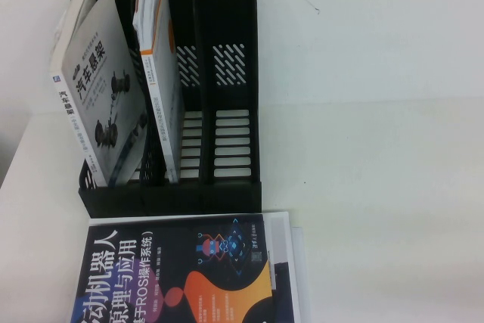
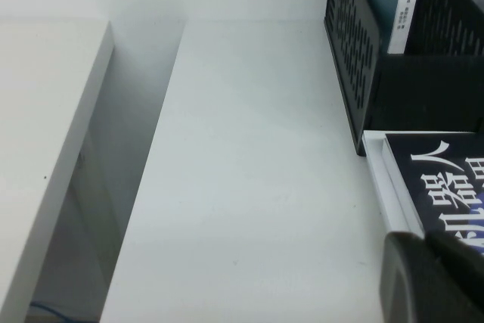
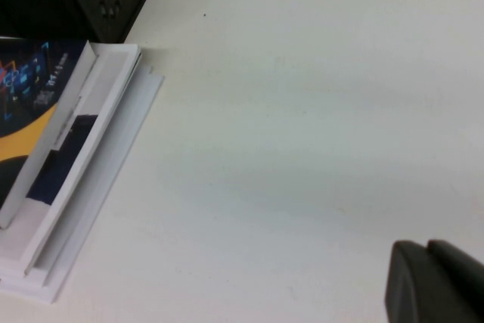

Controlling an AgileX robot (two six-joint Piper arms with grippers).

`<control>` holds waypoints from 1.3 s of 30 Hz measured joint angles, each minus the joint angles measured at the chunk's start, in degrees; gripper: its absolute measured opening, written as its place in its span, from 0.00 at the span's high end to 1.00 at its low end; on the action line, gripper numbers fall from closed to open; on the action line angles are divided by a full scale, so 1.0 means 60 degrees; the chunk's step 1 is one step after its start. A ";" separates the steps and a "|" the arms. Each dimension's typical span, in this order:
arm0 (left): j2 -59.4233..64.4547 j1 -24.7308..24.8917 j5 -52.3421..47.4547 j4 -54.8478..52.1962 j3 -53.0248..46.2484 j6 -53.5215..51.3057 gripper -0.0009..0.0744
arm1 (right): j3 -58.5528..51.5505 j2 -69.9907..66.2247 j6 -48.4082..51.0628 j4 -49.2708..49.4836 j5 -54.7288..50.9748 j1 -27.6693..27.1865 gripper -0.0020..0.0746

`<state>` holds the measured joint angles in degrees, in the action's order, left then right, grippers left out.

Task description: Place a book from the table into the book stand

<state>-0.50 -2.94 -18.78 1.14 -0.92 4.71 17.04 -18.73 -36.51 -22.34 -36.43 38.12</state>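
The white ROS2 book (image 1: pixel 157 73) stands upright in the middle slot of the black book stand (image 1: pixel 234 96), upper left of the high view. The left gripper (image 2: pixel 435 277) and right gripper (image 3: pixel 435 281) show only as dark corners; both are shut and empty.

rightmost slot of book stand (image 1: pixel 231 104): free | middle and left slots: books | table (image 1: pixel 378 187) right: open

office/lab desk | plain white table (image 1: pixel 378 187) | black 3-slot book stand (image 1: pixel 227 179) upper left | robotics and car-chassis textbooks | bare white wall behind
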 joint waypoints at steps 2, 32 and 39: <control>0.0000 0.0000 0.0000 0.0016 0.0000 0.0000 0.99 | 0.0000 0.0000 0.0000 0.0000 0.0000 0.0000 0.97; 0.0000 0.0067 -0.0020 0.0037 0.0015 0.0023 0.99 | -0.2960 0.2774 -0.1689 -0.2226 0.7173 -0.5889 0.97; -0.0003 0.0067 -0.0020 0.0037 0.0015 0.0023 0.99 | -0.3099 0.2947 -0.1867 -0.1774 0.7860 -0.7140 0.97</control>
<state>-0.51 -2.54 -18.90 1.36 -0.82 4.85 -1.55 -1.05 -47.71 -32.99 10.73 -4.72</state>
